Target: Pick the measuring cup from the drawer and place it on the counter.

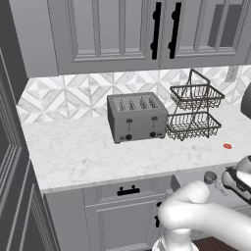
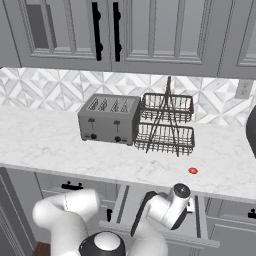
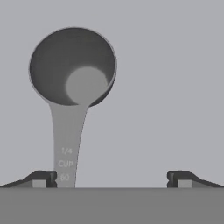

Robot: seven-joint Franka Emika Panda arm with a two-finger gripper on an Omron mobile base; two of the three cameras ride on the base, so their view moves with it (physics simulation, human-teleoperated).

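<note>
Drawer (image 2: 200, 220) pulled out. Cup (image 3: 72, 68) lies on its floor, handle beside one fingertip. Tool (image 3: 111, 179) spread wide above it, holding nothing. Grasp, lift, placing on table (image 1: 88, 152) all remain.

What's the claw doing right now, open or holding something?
Claw: open, holding nothing; the measuring cup lies in the drawer, its handle beside one fingertip.
</note>
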